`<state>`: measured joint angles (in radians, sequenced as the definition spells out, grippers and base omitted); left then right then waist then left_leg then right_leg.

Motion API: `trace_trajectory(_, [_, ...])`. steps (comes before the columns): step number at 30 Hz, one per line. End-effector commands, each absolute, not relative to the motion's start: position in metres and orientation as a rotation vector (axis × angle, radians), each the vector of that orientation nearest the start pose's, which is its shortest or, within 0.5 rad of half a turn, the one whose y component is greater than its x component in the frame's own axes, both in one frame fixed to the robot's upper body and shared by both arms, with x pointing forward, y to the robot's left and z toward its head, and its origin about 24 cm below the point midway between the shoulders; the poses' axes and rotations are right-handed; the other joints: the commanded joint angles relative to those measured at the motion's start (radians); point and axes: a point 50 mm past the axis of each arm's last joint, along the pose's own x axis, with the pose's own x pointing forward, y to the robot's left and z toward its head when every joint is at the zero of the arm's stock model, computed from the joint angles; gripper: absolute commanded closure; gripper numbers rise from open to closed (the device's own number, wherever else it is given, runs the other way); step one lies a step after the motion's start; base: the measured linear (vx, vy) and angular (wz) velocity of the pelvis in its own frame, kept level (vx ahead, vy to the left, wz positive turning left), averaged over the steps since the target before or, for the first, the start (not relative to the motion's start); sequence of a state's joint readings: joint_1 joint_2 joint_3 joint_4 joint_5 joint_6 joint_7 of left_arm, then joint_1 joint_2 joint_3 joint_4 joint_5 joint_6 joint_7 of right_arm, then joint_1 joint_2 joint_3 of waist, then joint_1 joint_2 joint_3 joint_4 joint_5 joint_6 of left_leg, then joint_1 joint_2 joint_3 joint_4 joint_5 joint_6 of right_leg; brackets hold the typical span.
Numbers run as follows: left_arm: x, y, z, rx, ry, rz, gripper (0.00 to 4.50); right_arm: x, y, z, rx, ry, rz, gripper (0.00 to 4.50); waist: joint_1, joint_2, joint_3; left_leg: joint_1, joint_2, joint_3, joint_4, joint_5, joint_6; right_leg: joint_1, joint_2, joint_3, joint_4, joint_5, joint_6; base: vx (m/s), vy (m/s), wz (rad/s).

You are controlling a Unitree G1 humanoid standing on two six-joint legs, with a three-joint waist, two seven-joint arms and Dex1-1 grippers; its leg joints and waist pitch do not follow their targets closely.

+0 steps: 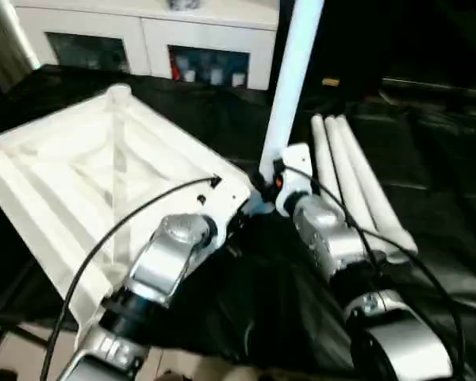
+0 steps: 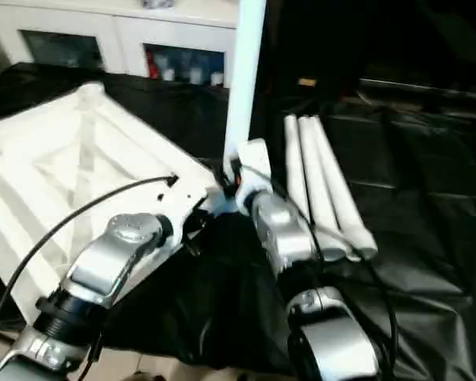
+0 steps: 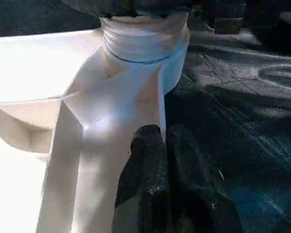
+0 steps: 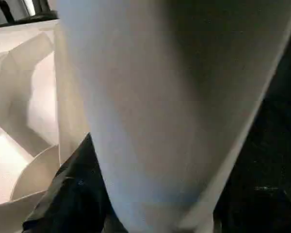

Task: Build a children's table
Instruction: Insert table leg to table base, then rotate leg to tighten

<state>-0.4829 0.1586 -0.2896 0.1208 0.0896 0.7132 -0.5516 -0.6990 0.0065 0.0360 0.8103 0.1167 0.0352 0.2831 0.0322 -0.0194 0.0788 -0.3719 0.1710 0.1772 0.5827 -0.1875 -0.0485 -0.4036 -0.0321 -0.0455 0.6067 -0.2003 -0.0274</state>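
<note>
Seating a leg (image 1: pixel 289 87) in the near corner socket (image 3: pixel 144 41) of the upturned top (image 1: pixel 87 171), which lies ribs-up on the black table (image 1: pixel 428 159), on the robot's left half of it. The right gripper (image 1: pixel 271 184) sits at the leg's foot, where leg meets socket; whether its fingers clasp the tube or stand slack around it cannot be told, though the right wrist view has the tube pressed close against a dark finger (image 4: pixel 70 194). The left gripper (image 3: pixel 165 145) has its 2 fingers shut on the top's thin upright edge wall just beside the socket, seemingly to pin the top down.

To do this step well, in my judgement: keep the leg square to the top so the ridged collar of the socket takes it evenly; keep the left fingers gripping the edge wall so the top neither lifts nor slides; turn or press from low on the tube, since a push high up would lever it askew.

Orientation: the leg stands near upright, long axis vertical with a slight lean to the right, upper end running off the picture. 3 spare legs (image 1: pixel 353 178) lie side by side on the cloth to the right, long axes running away from the robot, well apart from the top
</note>
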Motion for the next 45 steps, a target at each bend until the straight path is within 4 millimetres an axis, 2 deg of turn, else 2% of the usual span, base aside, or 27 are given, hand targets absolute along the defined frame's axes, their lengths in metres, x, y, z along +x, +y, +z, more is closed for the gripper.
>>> trace_trajectory(1, [0.311,0.070,0.088,0.342,0.359,-0.816,4.50,0.348,-0.079,0.024,0.061,0.339,0.466,1.29,0.002,0.013,-0.047,0.008,0.065,-0.028,-0.081,-0.263,0.009,0.034,-0.110,0.063,-0.092,-0.256,-0.179,0.000,0.000,0.00])
trace_trajectory(2, [0.311,0.071,0.088,0.349,0.354,-0.827,4.50,0.349,-0.080,0.028,0.069,0.324,0.472,1.29,0.002,0.017,-0.049,0.009,0.064,-0.027,-0.079,-0.253,0.012,0.036,-0.110,0.063,-0.090,-0.236,-0.188,0.000,0.000,0.00])
trace_trajectory(3, [0.311,0.071,0.088,0.355,0.349,-0.838,4.50,0.350,-0.081,0.031,0.072,0.311,0.478,1.16,0.005,0.016,-0.051,0.011,0.064,-0.024,-0.075,-0.233,0.020,0.037,-0.111,0.064,-0.089,-0.201,-0.200,0.000,0.000,0.00])
trace_trajectory(4, [0.310,0.072,0.087,0.359,0.346,-0.859,4.50,0.352,-0.083,0.037,0.072,0.282,0.489,1.04,0.007,0.017,-0.053,0.007,0.065,-0.023,-0.073,-0.191,0.030,0.044,-0.111,0.063,-0.081,-0.144,-0.215,0.000,0.000,0.00])
trace_trajectory(5, [0.310,0.073,0.087,0.360,0.344,-0.864,4.50,0.352,-0.084,0.038,0.074,0.277,0.492,0.91,0.007,0.021,-0.057,0.004,0.065,-0.023,-0.070,-0.143,0.041,0.050,-0.110,0.061,-0.071,-0.081,-0.230,0.000,0.000,0.00])
trace_trajectory(6, [0.310,0.073,0.087,0.364,0.338,-0.875,4.50,0.353,-0.085,0.040,0.078,0.269,0.499,0.83,0.007,0.021,-0.056,0.004,0.064,-0.021,-0.068,-0.129,0.050,0.049,-0.108,0.061,-0.071,-0.057,-0.236,0.000,0.000,0.00])
trace_trajectory(7, [0.309,0.074,0.087,0.367,0.334,-0.886,4.50,0.353,-0.087,0.043,0.070,0.253,0.509,0.83,0.008,0.025,-0.061,0.004,0.064,-0.021,-0.064,-0.097,0.062,0.053,-0.110,0.060,-0.064,-0.006,-0.251,0.000,0.000,0.00])
trace_trajectory(8, [0.309,0.074,0.088,0.372,0.326,-0.906,4.50,0.353,-0.089,0.046,0.061,0.237,0.521,0.61,0.009,0.024,-0.062,0.003,0.063,-0.020,-0.062,-0.079,0.070,0.055,-0.110,0.060,-0.063,0.020,-0.256,0.000,0.000,0.00])
trace_trajectory(9, [0.308,0.075,0.088,0.373,0.325,-0.923,4.50,0.353,-0.092,0.051,0.054,0.216,0.541,0.53,0.012,0.024,-0.067,0.002,0.065,-0.020,-0.058,-0.043,0.085,0.058,-0.109,0.059,-0.053,0.081,-0.265,0.000,0.000,0.00])
trace_trajectory(11, [0.306,0.078,0.087,0.384,0.315,-0.971,4.50,0.351,-0.098,0.059,0.034,0.178,0.597,0.47,0.017,0.026,-0.068,0.001,0.065,-0.019,-0.054,-0.013,0.115,0.058,-0.107,0.056,-0.047,0.145,-0.274,0.000,0.000,0.00])
trace_trajectory(14, [0.305,0.080,0.087,0.394,0.307,-1.007,4.50,0.347,-0.102,0.064,0.009,0.156,0.651,0.47,0.023,0.026,-0.068,0.002,0.066,-0.018,-0.053,-0.021,0.123,0.058,-0.108,0.056,-0.047,0.130,-0.276,0.000,0.000,0.00])
trace_trajectory(18, [0.305,0.085,0.085,0.400,0.309,-1.043,4.50,0.339,-0.109,0.071,-0.029,0.136,0.728,0.47,0.032,0.027,-0.065,0.005,0.068,-0.019,-0.054,-0.068,0.095,0.058,-0.108,0.057,-0.055,0.039,-0.257,0.000,0.000,0.00])
trace_trajectory(23, [0.305,0.090,0.085,0.403,0.311,-1.109,4.50,0.325,-0.119,0.073,-0.124,0.160,0.853,0.47,0.034,0.026,-0.067,0.005,0.065,-0.019,-0.052,-0.080,0.078,0.060,-0.108,0.058,-0.057,0.006,-0.244,0.000,0.000,0.00])
trace_trajectory(27, [0.305,0.093,0.085,0.409,0.307,-1.155,4.50,0.317,-0.125,0.070,-0.186,0.194,0.917,0.47,0.036,0.026,-0.071,0.001,0.062,-0.021,-0.048,-0.064,0.084,0.063,-0.107,0.056,-0.053,0.029,-0.247,0.000,0.000,0.00])
trace_trajectory(35, [0.305,0.102,0.082,0.452,0.319,-1.233,4.50,0.311,-0.133,0.072,-0.219,0.229,0.961,0.47,0.042,0.029,-0.077,0.005,0.064,-0.021,-0.043,-0.062,0.083,0.063,-0.107,0.056,-0.049,0.026,-0.255,0.000,0.000,0.00])
trace_trajectory(36, [0.304,0.105,0.081,0.466,0.327,-1.247,4.50,0.311,-0.134,0.073,-0.222,0.231,0.964,0.73,0.044,0.028,-0.079,0.005,0.064,-0.022,-0.042,-0.061,0.082,0.064,-0.108,0.055,-0.048,0.024,-0.255,0.000,0.000,0.00])
trace_trajectory(38, [0.302,0.109,0.079,0.478,0.338,-1.264,4.50,0.311,-0.134,0.074,-0.224,0.234,0.976,0.73,0.047,0.029,-0.079,0.006,0.064,-0.021,-0.041,-0.061,0.078,0.063,-0.108,0.056,-0.048,0.022,-0.256,0.000,0.000,0.00])
trace_trajectory(40, [0.301,0.111,0.077,0.485,0.345,-1.267,4.50,0.310,-0.134,0.074,-0.227,0.240,0.987,1.05,0.051,0.029,-0.081,0.007,0.065,-0.021,-0.041,-0.059,0.076,0.062,-0.107,0.055,-0.045,0.027,-0.255,0.000,0.000,0.00])
trace_trajectory(42, [0.301,0.113,0.076,0.489,0.350,-1.269,4.50,0.309,-0.134,0.072,-0.234,0.248,0.999,1.15,0.054,0.030,-0.082,0.006,0.064,-0.020,-0.039,-0.054,0.076,0.062,-0.107,0.055,-0.043,0.036,-0.256,0.000,0.000,0.00])
trace_trajectory(43, [0.302,0.114,0.076,0.492,0.354,-1.269,4.50,0.308,-0.133,0.070,-0.245,0.258,1.007,1.15,0.056,0.024,-0.085,0.007,0.064,-0.021,-0.038,-0.049,0.075,0.064,-0.108,0.055,-0.040,0.039,-0.257,0.000,0.000,0.00])
trace_trajectory(45, [0.302,0.115,0.075,0.493,0.355,-1.267,4.50,0.307,-0.133,0.068,-0.250,0.264,1.011,1.41,0.056,0.026,-0.085,0.006,0.064,-0.020,-0.037,-0.051,0.072,0.063,-0.108,0.055,-0.041,0.032,-0.254,0.000,0.000,0.00])
